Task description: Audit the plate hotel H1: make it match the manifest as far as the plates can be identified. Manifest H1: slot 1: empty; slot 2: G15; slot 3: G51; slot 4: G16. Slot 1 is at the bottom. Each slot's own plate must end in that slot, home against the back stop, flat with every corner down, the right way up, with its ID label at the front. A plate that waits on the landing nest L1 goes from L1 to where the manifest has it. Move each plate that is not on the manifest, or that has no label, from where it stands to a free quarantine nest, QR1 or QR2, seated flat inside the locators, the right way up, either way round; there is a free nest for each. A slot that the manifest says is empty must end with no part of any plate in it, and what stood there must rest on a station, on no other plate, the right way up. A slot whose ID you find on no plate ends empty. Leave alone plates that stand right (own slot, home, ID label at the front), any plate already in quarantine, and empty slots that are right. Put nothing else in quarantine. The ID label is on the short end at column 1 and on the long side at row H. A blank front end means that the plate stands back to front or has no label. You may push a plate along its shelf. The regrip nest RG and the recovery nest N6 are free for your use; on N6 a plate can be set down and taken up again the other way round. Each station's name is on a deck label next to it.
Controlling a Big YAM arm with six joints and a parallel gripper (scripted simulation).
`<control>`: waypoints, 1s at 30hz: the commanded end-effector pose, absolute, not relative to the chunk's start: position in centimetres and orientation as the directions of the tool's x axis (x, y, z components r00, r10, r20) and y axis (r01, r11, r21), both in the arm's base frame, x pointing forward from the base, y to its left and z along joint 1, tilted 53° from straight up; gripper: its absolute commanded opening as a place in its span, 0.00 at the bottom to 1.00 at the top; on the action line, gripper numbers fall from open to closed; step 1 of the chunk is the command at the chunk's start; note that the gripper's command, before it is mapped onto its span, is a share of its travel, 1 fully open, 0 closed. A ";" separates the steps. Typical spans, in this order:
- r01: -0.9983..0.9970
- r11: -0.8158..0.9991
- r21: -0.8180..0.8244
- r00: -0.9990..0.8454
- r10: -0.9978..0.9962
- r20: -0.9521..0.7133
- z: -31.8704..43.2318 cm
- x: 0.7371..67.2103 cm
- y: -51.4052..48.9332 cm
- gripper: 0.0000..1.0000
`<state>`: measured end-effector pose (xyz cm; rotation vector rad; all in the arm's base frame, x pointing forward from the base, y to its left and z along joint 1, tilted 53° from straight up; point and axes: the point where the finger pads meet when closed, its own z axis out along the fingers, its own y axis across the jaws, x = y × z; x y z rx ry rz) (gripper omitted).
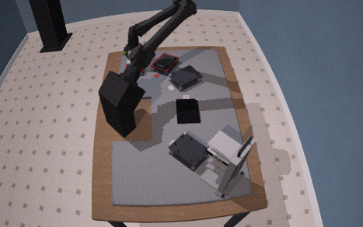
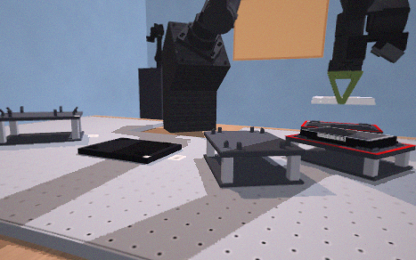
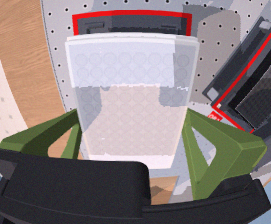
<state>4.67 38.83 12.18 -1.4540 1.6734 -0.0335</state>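
Note:
My gripper [image 3: 131, 112] has green fingers and is shut on a white plate [image 3: 133, 92] across its width. It holds the plate level in the air above a red-edged quarantine nest [image 3: 131, 24] that shows no plate in it. In the exterior view the gripper [image 2: 344, 86] and the white plate [image 2: 347, 101] hang above and behind the other red-edged nest [image 2: 348, 135], which holds a dark plate. That filled nest also shows in the top view [image 1: 165, 63]. The plate hotel [image 1: 230, 163] stands at the near right with a pale plate on top. I see no label on the held plate.
A black plate [image 1: 187, 110] lies flat mid-deck on a low station. A raised grey nest [image 1: 186, 77] stands beside the red nests, another [image 1: 188, 149] beside the hotel. The arm's large black base block [image 1: 120, 102] stands at the table's left edge.

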 end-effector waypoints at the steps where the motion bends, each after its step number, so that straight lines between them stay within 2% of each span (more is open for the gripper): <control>1: -0.778 0.312 -0.545 0.091 -0.803 -0.589 12.3 5.1 38.9 0.86; 30: -0.781 0.301 -0.547 0.099 -0.805 -0.584 11.0 5.8 40.1 0.86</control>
